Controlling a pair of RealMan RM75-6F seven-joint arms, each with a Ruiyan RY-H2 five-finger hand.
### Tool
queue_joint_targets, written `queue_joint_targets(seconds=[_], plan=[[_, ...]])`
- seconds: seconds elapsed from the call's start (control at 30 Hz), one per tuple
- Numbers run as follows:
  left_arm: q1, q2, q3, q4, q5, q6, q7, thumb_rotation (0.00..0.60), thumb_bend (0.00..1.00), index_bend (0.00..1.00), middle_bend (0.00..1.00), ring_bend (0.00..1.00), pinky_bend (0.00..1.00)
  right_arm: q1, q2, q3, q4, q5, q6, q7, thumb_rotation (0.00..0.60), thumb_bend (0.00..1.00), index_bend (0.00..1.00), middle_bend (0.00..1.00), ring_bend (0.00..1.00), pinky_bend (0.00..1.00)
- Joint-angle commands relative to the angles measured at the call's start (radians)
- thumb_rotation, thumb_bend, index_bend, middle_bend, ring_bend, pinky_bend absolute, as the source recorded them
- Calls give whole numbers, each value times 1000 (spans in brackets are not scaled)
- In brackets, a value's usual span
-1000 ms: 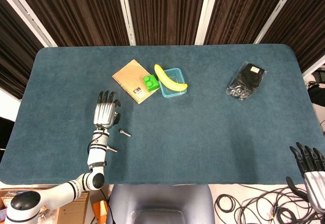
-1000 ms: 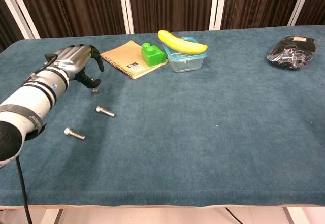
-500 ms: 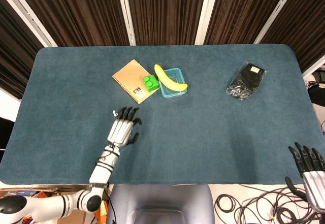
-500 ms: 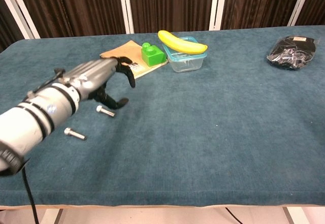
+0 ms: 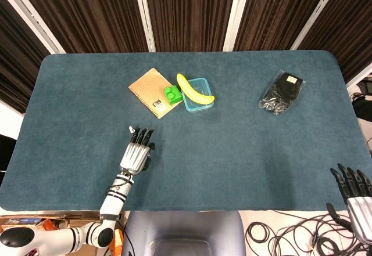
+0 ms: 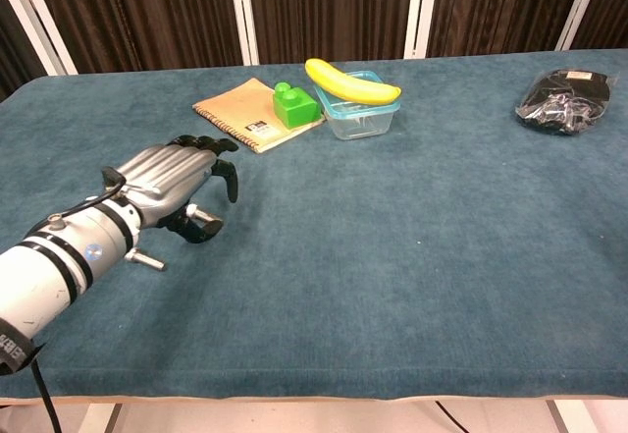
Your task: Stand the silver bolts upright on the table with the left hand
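**Left hand poised over the bolts it must set on end**

The robot's left hand (image 6: 182,180) hangs low above the blue tabletop (image 5: 244,151), on the near side of the tan notebook (image 5: 152,92) and well apart from it, palm down, fingers held side by side and curling forward with the thumb hooked beneath; it appears to grip nothing. One silver bolt (image 5: 132,130) shows just off the fingertips on the notebook side, and it looks already upright, though it is too small to be sure. A second bolt (image 6: 145,258) lies flat beside the wrist, on the side away from the notebook, its long axis running roughly across the chest view and part of it hidden by the forearm. A third bolt shows between the thumb and fingers.

The coming move likely turns on that third bolt: it sits between the thumb and fingers, so the hand would have to close on the shank. The left hand is by far the nearer; the right hand (image 5: 356,186), fingers spread and empty, hangs off the tabletop's near right corner.

Beyond the notebook stand a green block (image 6: 295,106) and a clear container (image 6: 359,117) bearing a banana (image 6: 349,82); a black bag (image 6: 569,99) lies well off to the right. Nothing stands in the way.
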Motion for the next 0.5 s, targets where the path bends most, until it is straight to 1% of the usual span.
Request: queue_joint_targets(seconds=[0.03,0.27,0.5], plan=[[6,-5,6,21,5,-6,-5,600,364,445,55,0,0,0,0,0,0,0,0,-1,600,290,0,0,0,36],[7,-27,2,73,17,-28,-30,600,364,456,54,0,0,-1,1,1,-1,1,4,2,600,290,0,0,0,36],[11,-38,-1,105,26,-37,-40,600,364,492,54,0,0,-3,1,1,2,-1,6,5,600,290,0,0,0,36]])
